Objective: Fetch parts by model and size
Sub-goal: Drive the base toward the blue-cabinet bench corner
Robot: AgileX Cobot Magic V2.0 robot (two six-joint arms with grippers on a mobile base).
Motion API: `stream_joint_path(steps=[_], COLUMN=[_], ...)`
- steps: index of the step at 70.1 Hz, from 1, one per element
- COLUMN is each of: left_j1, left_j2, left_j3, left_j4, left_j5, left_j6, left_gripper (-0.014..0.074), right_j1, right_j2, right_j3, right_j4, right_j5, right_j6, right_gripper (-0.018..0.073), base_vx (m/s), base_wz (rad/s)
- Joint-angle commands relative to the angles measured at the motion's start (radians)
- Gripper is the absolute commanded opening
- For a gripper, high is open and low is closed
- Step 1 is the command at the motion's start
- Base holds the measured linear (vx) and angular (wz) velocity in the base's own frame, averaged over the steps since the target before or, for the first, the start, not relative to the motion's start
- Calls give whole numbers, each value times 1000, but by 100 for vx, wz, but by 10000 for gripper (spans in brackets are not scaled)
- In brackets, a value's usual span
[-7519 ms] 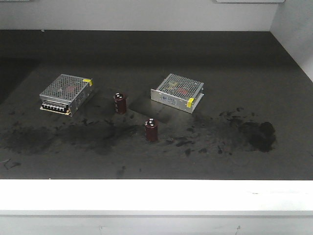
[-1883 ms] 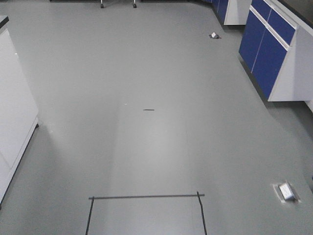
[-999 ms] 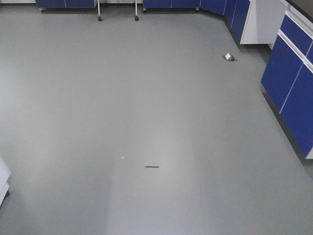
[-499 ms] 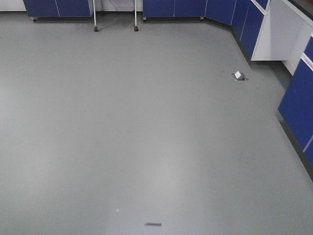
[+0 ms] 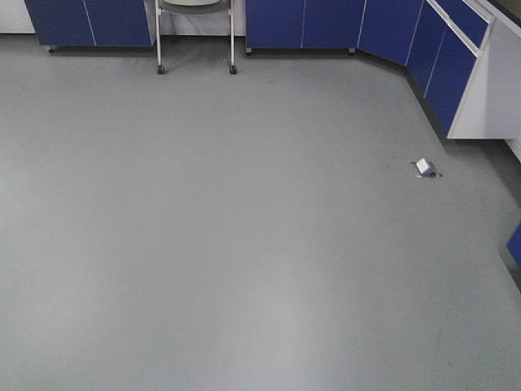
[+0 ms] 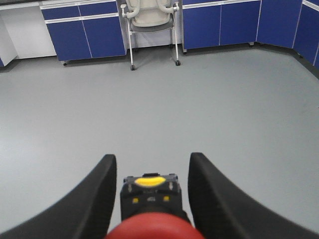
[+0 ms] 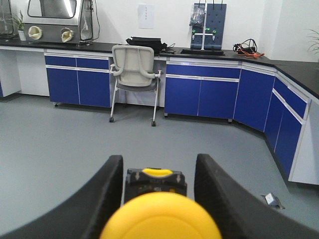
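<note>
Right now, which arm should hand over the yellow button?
Right, probably: the right claw holds the yellow button, while the left claw holds the red button.

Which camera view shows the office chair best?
The right wrist view: the whole office chair stands by the blue cabinets. The left wrist view cuts off its backrest top. The front view shows only its legs and seat edge.

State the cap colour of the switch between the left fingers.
Red; the switch shows best in the left wrist view.
</note>
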Motion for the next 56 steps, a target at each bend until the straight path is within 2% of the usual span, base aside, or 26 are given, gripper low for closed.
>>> stream_joint_path(steps=[1,56], left_j1=[1,1], left_j2=[13,13], left_j3=[-22,-22], left_j4=[0,0], left_j5=[-78,-78], left_j6=[-6,-6], left_gripper=[-7,-7], right_j1=[-5,-5], right_j2=[13,14], right_j3=[-27,-27], right_j4=[1,1], right_j5=[-80,-80], right_j6=[-7,-7], right_gripper=[-8,-8], base_vx=[68,68], base_wz=[2,-3])
